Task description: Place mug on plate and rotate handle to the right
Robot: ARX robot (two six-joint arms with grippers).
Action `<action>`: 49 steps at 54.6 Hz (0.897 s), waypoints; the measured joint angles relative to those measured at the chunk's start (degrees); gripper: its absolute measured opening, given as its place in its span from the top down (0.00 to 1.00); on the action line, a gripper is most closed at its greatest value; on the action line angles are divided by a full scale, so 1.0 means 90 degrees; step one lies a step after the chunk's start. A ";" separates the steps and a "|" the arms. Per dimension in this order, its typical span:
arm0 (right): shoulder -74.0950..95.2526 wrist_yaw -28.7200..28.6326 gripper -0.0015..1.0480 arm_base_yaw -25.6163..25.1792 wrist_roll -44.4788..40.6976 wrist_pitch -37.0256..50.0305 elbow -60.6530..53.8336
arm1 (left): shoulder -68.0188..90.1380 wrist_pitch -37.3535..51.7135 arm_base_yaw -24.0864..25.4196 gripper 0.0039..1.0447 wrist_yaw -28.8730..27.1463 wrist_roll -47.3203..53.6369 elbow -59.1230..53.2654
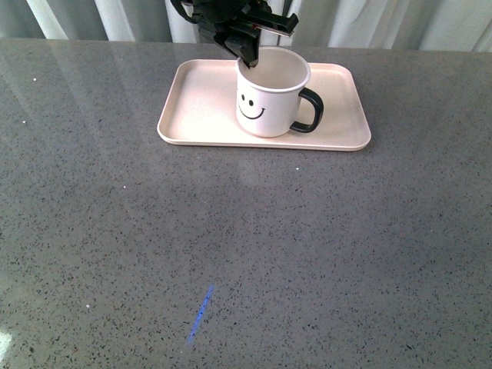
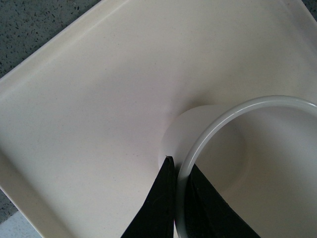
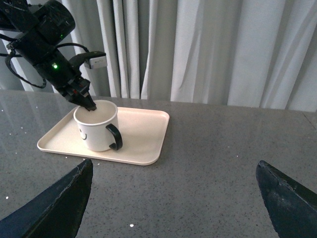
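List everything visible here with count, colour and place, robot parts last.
mug: one, white with a black smiley, upright on the plate
handle: one, black, on the mug's side toward the robot's right
plate: one, pale pink, far part of the table
table: one, grey speckled
curtains: white, behind the table
left gripper: one, black, jaws closed across the mug's rim
right gripper: one, black, jaws open, apart from the plate

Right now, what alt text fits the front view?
A white smiley mug stands on a pale pink plate on a grey table, its black handle pointing right. The left arm's black fingers pinch its far rim.
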 joint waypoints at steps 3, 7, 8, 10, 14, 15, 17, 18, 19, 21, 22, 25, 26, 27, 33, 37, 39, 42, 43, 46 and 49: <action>0.0000 0.0000 0.09 0.0000 0.0000 0.0000 0.0000 | 0.0010 -0.0005 0.0000 0.98 -0.0002 0.0000 0.0000; 0.0000 0.0000 0.09 0.0000 0.0000 0.0000 0.0000 | 0.0015 -0.0005 0.0000 0.98 -0.0005 0.0000 0.0000; 0.0000 0.0000 0.09 0.0000 0.0000 0.0000 0.0000 | 0.0015 -0.0005 0.0000 0.98 -0.0005 0.0000 0.0000; 0.0000 0.0000 0.09 0.0000 0.0000 0.0000 0.0000 | 0.0015 -0.0005 0.0000 0.98 -0.0005 0.0000 0.0000; 0.0000 0.0000 0.09 0.0000 0.0000 0.0000 0.0000 | 0.0022 -0.0010 -0.0002 0.98 -0.0005 0.0005 0.0005; 0.0000 0.0000 0.09 0.0000 0.0000 0.0000 0.0000 | 0.0029 -0.0010 -0.0002 0.98 -0.0007 0.0007 0.0007; 0.0000 0.0000 0.09 0.0000 0.0000 0.0000 0.0000 | 0.0034 -0.0010 -0.0002 0.98 -0.0007 0.0012 0.0007; 0.0000 0.0000 0.09 0.0000 0.0000 0.0000 0.0000 | 0.0041 -0.0010 -0.0002 0.98 -0.0007 0.0017 0.0007; 0.0000 0.0000 0.09 0.0000 0.0000 0.0000 0.0000 | 0.0046 -0.0010 -0.0002 0.98 -0.0007 0.0017 0.0007; 0.0000 0.0000 0.09 0.0000 0.0000 0.0000 0.0000 | 0.0066 -0.0010 -0.0002 0.98 -0.0007 0.0017 0.0015; 0.0000 0.0000 0.09 0.0000 0.0000 0.0000 0.0000 | 0.0070 -0.0010 -0.0002 0.98 -0.0007 0.0017 0.0017; 0.0000 0.0000 0.09 0.0000 0.0000 0.0000 0.0000 | 0.0083 -0.0010 0.0000 0.98 -0.0007 0.0017 0.0017; 0.0000 0.0000 0.09 0.0000 0.0000 0.0000 0.0000 | 0.0085 -0.0010 0.0000 0.98 -0.0007 0.0015 0.0017; 0.0000 0.0000 0.09 0.0000 0.0000 0.0000 0.0000 | 0.0085 -0.0010 0.0000 0.98 -0.0007 0.0017 0.0017; 0.0000 0.0000 0.09 0.0000 0.0000 0.0000 0.0000 | 0.0085 -0.0010 -0.0002 0.98 -0.0005 0.0017 0.0019; 0.0000 -0.0002 0.09 0.0000 0.0000 0.0000 0.0000 | 0.0087 -0.0010 -0.0002 0.98 -0.0002 0.0017 0.0029; 0.0000 0.0000 0.09 0.0000 0.0000 0.0000 0.0002 | 0.0087 -0.0010 -0.0002 0.98 -0.0002 0.0017 0.0029; 0.0000 0.0000 0.09 0.0000 0.0000 0.0000 0.0000 | 0.0090 -0.0010 -0.0002 0.98 -0.0002 0.0017 0.0034; 0.0000 0.0000 0.09 0.0000 0.0000 0.0000 0.0000 | 0.0090 -0.0010 -0.0002 0.98 -0.0002 0.0017 0.0036; 0.0000 0.0000 0.09 0.0000 0.0000 0.0000 0.0000 | 0.0097 -0.0010 -0.0002 0.93 0.0000 0.0015 0.0044; 0.0000 0.0000 0.09 0.0000 0.0000 0.0000 0.0000 | 0.0100 -0.0007 -0.0002 0.87 -0.0002 0.0015 0.0044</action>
